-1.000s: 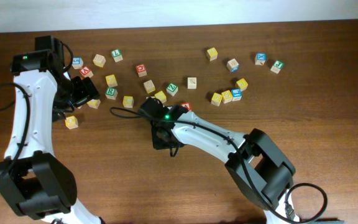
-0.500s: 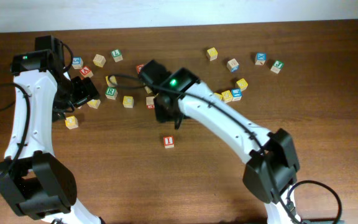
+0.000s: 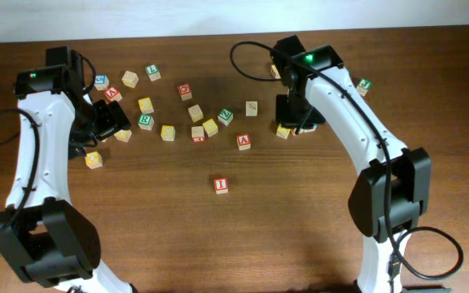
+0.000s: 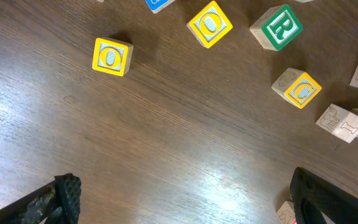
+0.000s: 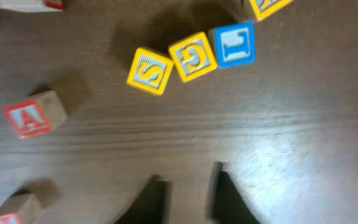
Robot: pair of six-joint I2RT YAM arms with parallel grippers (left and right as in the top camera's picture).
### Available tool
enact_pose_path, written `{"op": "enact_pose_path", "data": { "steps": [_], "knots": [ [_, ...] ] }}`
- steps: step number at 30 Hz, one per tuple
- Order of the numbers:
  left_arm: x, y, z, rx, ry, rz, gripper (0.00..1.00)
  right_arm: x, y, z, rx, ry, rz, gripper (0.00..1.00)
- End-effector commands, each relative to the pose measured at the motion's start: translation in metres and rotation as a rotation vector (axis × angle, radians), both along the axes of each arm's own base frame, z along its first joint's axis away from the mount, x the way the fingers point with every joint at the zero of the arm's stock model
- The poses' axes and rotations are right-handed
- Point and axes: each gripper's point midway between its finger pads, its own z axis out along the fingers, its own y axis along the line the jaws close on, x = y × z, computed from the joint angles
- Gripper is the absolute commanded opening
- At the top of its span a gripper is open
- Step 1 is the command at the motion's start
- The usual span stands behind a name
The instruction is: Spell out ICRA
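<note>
Wooden table, letter blocks scattered across its far half. Block with a red I lies alone nearer the front, well apart from the rest. Right gripper hovers near a row of three blocks, fingers slightly parted, empty. Red A block sits off to one side of the row. Left gripper spread wide, empty.

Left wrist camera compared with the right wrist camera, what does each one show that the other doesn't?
Only the left wrist view shows the yellow O block and the green R block. Only the right wrist view shows the red A block and a row of the yellow S block, yellow G block and blue block. Both show the wooden table and an open, empty gripper: the left gripper and the right gripper.
</note>
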Motion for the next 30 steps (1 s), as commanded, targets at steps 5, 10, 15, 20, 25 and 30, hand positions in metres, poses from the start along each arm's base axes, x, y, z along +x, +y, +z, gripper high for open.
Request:
{"op": "enact_pose_path", "data": {
  "steps": [5, 10, 15, 20, 25, 30],
  "knots": [
    [0.0, 0.002, -0.003, 0.005, 0.009, 0.013, 0.99, 0.007, -0.04, -0.023, -0.011, 0.012, -0.052, 0.98],
    [0.0, 0.002, -0.003, 0.005, 0.01, 0.013, 0.99, 0.005, -0.036, -0.024, -0.01, 0.017, -0.043, 0.98],
    [0.0, 0.002, -0.003, 0.005, 0.01, 0.012, 0.99, 0.004, -0.03, -0.024, 0.024, 0.027, -0.041, 0.98],
    [0.0, 0.002, -0.003, 0.005, 0.01, 0.013, 0.99, 0.004, -0.03, -0.024, 0.025, 0.023, -0.041, 0.98],
    [0.0, 0.002, -0.003, 0.003, 0.009, 0.013, 0.99, 0.023, -0.024, -0.022, 0.053, -0.052, -0.042, 0.99],
    [0.005, -0.043, 0.002, -0.254, -0.02, -0.005, 0.99, 0.037, -0.012, -0.02, 0.118, -0.105, -0.034, 0.98]
  ]
}}
